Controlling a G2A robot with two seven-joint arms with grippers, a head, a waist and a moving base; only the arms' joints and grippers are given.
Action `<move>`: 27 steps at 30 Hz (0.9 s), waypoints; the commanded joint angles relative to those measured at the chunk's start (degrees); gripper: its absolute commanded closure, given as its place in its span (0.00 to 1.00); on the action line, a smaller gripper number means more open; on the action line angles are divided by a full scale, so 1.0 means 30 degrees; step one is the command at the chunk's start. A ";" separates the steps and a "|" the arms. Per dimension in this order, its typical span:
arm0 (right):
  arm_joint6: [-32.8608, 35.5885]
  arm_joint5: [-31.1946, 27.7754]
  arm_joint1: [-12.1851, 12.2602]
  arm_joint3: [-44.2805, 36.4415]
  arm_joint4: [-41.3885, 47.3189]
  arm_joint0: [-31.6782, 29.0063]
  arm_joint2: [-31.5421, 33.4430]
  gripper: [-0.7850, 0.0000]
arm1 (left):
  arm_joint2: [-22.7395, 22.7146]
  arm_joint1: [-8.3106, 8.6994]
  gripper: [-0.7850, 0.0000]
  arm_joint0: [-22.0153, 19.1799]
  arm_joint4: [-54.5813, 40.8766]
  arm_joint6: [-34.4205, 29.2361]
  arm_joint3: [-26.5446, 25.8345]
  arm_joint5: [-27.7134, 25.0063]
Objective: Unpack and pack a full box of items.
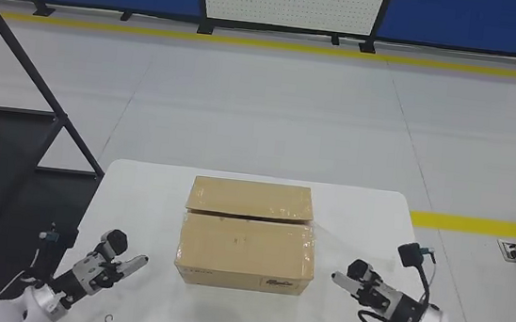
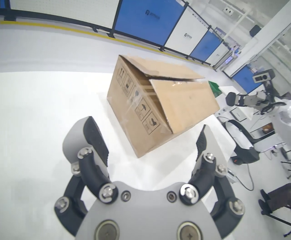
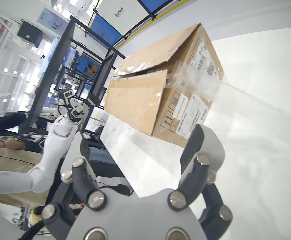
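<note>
A white bench (image 1: 146, 192) is carrying the work, and the top view is cutting off its near edge. A black metal rack (image 1: 19, 89) is standing on the floor just off the bench's left side, with only part of its frame showing. A brown cardboard box (image 1: 246, 245) is sitting upright in the middle of the bench, between the two arms and touching neither. Its two top flaps are lying nearly shut. The far one is lifting a little, so a dark slit is showing along the seam, but whatever is inside is staying hidden. The left hand (image 1: 127, 253) is hovering over the bench near the box's left front corner, well apart from it. In its own wrist view the left hand (image 2: 147, 129) is spreading its jaws wide and gripping nothing, with the box (image 2: 159, 97) beyond them. The right hand (image 1: 350, 275) is hovering off the box's right front corner. It (image 3: 141, 138) is also gaping wide and holding nothing, with the box (image 3: 159, 91) ahead of it. Loose clear tape (image 3: 195, 79) is clinging to the box's right end and glaring, partly veiling a white label (image 3: 189, 112) whose print is too small to make out. A tiny dark mark (image 1: 109, 318) is lying on the bench beside the left arm, too small to identify.
</note>
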 commanded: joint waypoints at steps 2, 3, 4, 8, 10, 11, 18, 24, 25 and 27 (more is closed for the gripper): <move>-0.0158 0.2012 -0.0112 0.1382 0.2415 0.1500 -0.0552 0.00 | 0.0299 0.0211 0.00 -0.1213 -0.3162 -0.2677 0.0839 0.0431; 0.0023 0.2108 -0.0102 0.1484 0.2282 0.1803 -0.0704 0.00 | 0.0482 0.0294 0.00 -0.1494 -0.4364 -0.3872 0.1012 0.0469; 0.0023 0.2108 -0.0102 0.1484 0.2282 0.1803 -0.0704 0.00 | 0.0419 0.0366 0.00 -0.1681 -0.4971 -0.4555 0.1147 0.0513; 0.0023 0.2108 -0.0102 0.1484 0.2282 0.1803 -0.0704 0.00 | 0.0419 0.0366 0.00 -0.1681 -0.4971 -0.4555 0.1147 0.0513; 0.0023 0.2108 -0.0102 0.1484 0.2282 0.1803 -0.0704 0.00 | 0.0419 0.0366 0.00 -0.1681 -0.4971 -0.4555 0.1147 0.0513; 0.0023 0.2108 -0.0102 0.1484 0.2282 0.1803 -0.0704 0.00 | 0.0419 0.0366 0.00 -0.1681 -0.4971 -0.4555 0.1147 0.0513; -0.0030 0.1921 -0.0178 0.1829 0.3459 0.1958 -0.1260 0.00 | 0.1081 0.0343 0.00 -0.2044 -0.5272 -0.4334 0.1144 0.1793; 0.1277 0.0309 -0.0215 0.3390 0.4987 0.3377 -0.2213 0.00 | 0.1720 0.0494 0.00 -0.3553 -0.7531 -0.5906 0.1820 0.2887; 0.1272 0.0074 -0.0230 0.3776 0.5048 0.3658 -0.2379 0.00 | 0.1813 0.0527 0.00 -0.3902 -0.7936 -0.6276 0.2122 0.3126; 0.1034 -0.0441 -0.0274 0.4565 0.5044 0.4197 -0.2736 0.00 | 0.2146 0.0570 0.00 -0.4589 -0.8975 -0.7122 0.2767 0.3706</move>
